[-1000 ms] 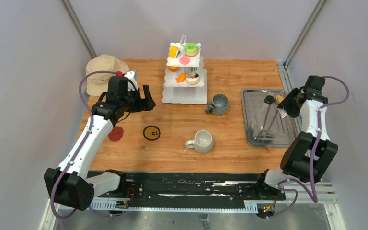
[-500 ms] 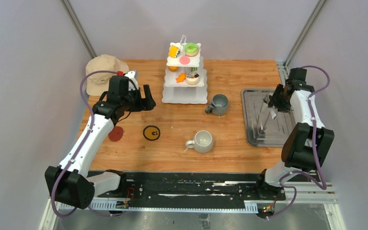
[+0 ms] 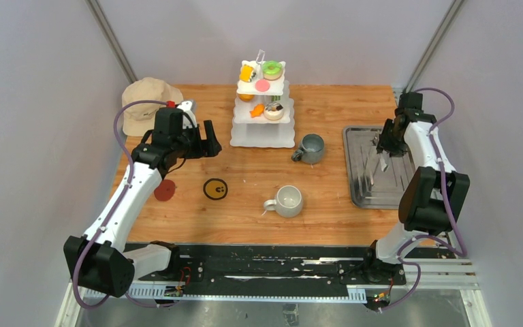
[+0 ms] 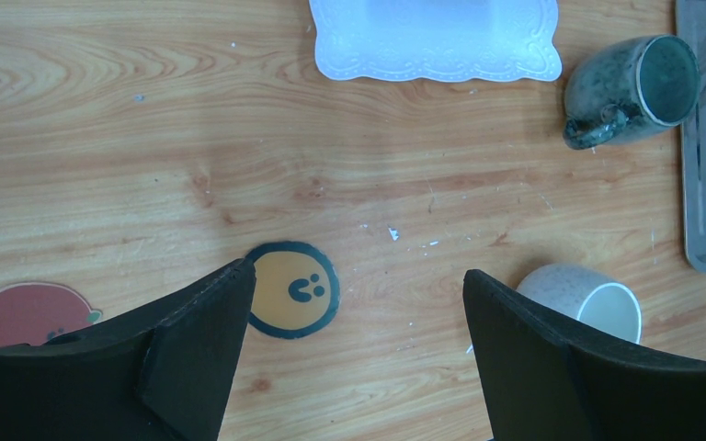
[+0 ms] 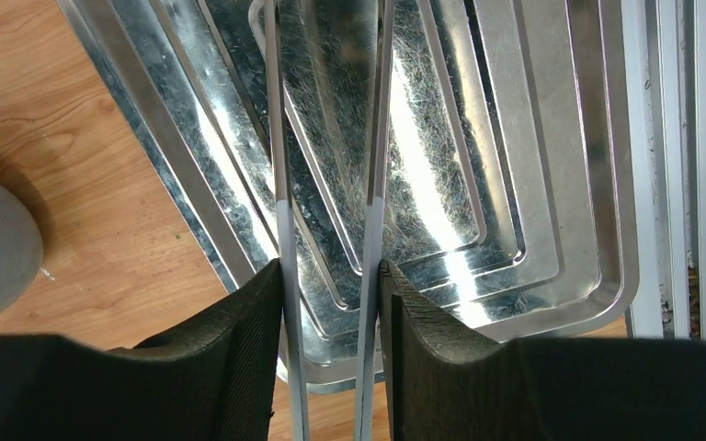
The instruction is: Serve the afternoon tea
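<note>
The white three-tier stand [image 3: 262, 121] stands at the back middle with toy pastries on its upper tiers, among them a green-pink donut [image 3: 272, 69]; its base shows in the left wrist view [image 4: 437, 37]. A dark grey mug [image 3: 311, 148] [image 4: 630, 92] and a light grey mug [image 3: 288, 200] [image 4: 588, 303] stand on the wood. My left gripper [image 3: 204, 146] [image 4: 358, 303] is open and empty above the table, left of the stand. My right gripper [image 3: 385, 148] [image 5: 331, 276] is shut on metal tongs [image 5: 278, 184] above the steel tray [image 3: 402, 191].
A beige bucket hat [image 3: 146, 101] lies at the back left. A yellow smiley coaster [image 3: 215, 189] [image 4: 294, 289] and a red coaster [image 3: 165, 190] [image 4: 23, 312] lie flat on the wood. The steel tray [image 5: 533, 184] sits by the right table edge.
My right arm has shifted slightly to the left over the steel tray with the tongs in its jaws. The left arm has not moved.
</note>
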`<action>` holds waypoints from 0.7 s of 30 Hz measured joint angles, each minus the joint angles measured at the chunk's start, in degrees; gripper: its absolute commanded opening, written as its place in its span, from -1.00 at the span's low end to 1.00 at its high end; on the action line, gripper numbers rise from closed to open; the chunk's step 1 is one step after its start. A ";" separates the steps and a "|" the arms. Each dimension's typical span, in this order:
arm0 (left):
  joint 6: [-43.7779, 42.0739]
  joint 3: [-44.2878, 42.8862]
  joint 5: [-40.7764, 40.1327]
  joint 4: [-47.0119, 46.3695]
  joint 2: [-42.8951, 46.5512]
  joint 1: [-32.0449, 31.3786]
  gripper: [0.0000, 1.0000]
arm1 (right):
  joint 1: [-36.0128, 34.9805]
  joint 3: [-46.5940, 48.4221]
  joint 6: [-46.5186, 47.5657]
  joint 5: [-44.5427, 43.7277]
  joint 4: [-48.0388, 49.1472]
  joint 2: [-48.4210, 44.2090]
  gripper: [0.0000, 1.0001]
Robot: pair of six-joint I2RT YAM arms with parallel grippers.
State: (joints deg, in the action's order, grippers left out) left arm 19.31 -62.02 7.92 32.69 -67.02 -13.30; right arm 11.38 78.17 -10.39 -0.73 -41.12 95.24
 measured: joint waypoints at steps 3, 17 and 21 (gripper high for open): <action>-0.02 0.00 0.00 0.00 0.00 0.00 0.76 | -0.24 0.37 0.24 -0.66 -0.44 0.02 -0.45; 0.00 0.02 0.00 0.00 0.59 0.00 0.76 | -0.83 0.50 -0.09 -1.18 -2.97 -7.58 -0.72; 0.00 0.02 0.00 0.00 0.76 0.00 0.76 | -0.85 -0.02 -0.52 -0.39 -3.63 -12.96 -0.76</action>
State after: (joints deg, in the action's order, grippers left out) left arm 19.31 -62.00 7.92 32.69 -66.26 -13.30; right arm 10.52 78.15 -10.92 -1.13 -44.75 82.28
